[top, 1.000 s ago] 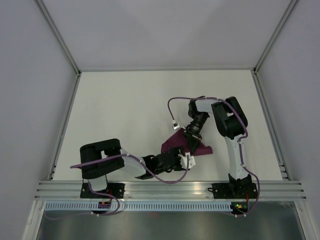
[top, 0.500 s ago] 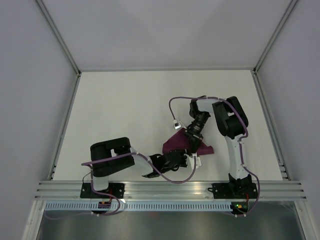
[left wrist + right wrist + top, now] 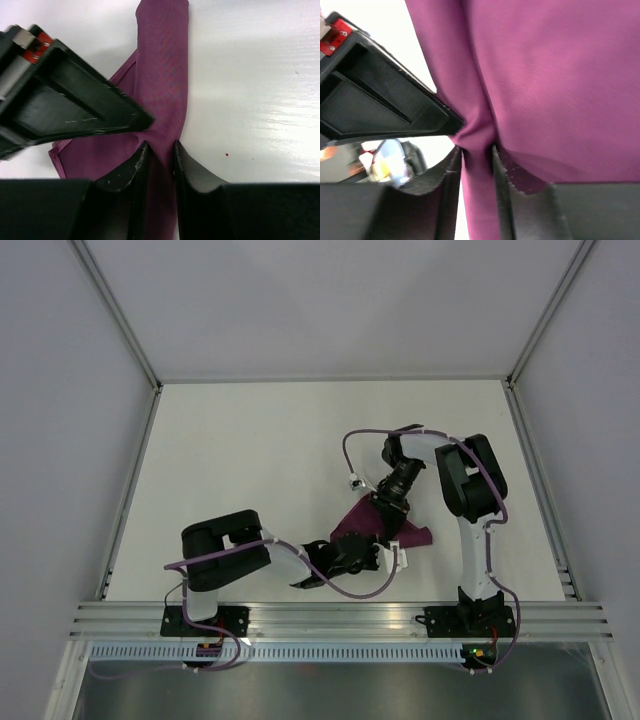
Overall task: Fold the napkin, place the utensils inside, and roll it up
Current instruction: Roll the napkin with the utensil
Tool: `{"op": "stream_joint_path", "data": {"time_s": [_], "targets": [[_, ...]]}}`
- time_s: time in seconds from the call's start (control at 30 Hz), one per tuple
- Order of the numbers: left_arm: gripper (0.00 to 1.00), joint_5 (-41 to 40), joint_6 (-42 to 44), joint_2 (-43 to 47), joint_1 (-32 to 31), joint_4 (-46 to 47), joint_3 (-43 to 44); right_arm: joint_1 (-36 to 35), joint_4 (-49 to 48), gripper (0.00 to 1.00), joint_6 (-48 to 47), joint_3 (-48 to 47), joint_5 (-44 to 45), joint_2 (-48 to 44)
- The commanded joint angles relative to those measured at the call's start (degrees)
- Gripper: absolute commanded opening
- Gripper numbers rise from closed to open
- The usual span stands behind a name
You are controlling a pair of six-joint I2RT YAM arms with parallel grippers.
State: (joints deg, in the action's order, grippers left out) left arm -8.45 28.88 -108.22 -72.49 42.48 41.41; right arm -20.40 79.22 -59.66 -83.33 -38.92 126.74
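Note:
The dark magenta napkin [image 3: 352, 524] lies bunched on the white table near the front middle, partly under both grippers. My left gripper [image 3: 378, 552] is shut on a fold of the napkin [image 3: 165, 100] at its near edge. My right gripper [image 3: 384, 518] is opening around another pinched fold of the napkin [image 3: 550, 75], right beside the left gripper. The two grippers nearly touch; each sees the other's black finger at its upper left. No utensils are in view.
The white table [image 3: 250, 460] is walled at the back and both sides. An aluminium rail [image 3: 330, 620] runs along the near edge by the arm bases. A purple cable [image 3: 350, 455] loops over the right arm.
The left gripper has slid right and forward onto the napkin's near edge. The right gripper has shifted slightly back, and the napkin has bunched up narrower between them.

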Motion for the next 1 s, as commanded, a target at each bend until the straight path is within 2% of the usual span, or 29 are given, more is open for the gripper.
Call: {"op": "stream_joint_path", "data": {"time_s": [0.0, 0.07, 0.23, 0.4, 0.57, 0.83, 0.97], "targets": [[0.02, 9.75, -7.17, -0.76, 1.38, -9.34, -0.01, 1.50, -13.30, 0.40, -0.73, -0.52, 2.00, -6.58], [0.02, 11.77, -9.89, -0.32, 2.44, -9.52, -0.36, 2.20, -15.92, 0.44, 1.64, 0.09, 2.00, -10.61], [0.02, 15.47, -15.16, -0.14, 4.81, -10.22, -1.15, 4.93, -24.02, 0.46, 11.04, 1.41, 3.41, -18.44], [0.02, 23.46, -23.93, -0.23, 10.16, -11.37, -1.59, 11.69, -29.11, 0.46, 12.11, 4.57, -0.36, -24.16], [0.02, 31.98, -31.60, -1.02, 15.44, -10.93, -2.38, 16.18, -33.59, 0.48, 8.69, 12.99, -2.04, -33.03], [0.02, 43.33, -41.70, -6.38, 20.80, -9.09, -1.59, 15.92, -36.34, 0.53, -1.85, 27.07, -4.23, -48.32], [0.02, 49.13, -45.40, -10.77, 23.00, -7.59, -0.37, 12.50, -36.68, 0.56, -5.11, 34.26, -4.42, -53.43]]}}
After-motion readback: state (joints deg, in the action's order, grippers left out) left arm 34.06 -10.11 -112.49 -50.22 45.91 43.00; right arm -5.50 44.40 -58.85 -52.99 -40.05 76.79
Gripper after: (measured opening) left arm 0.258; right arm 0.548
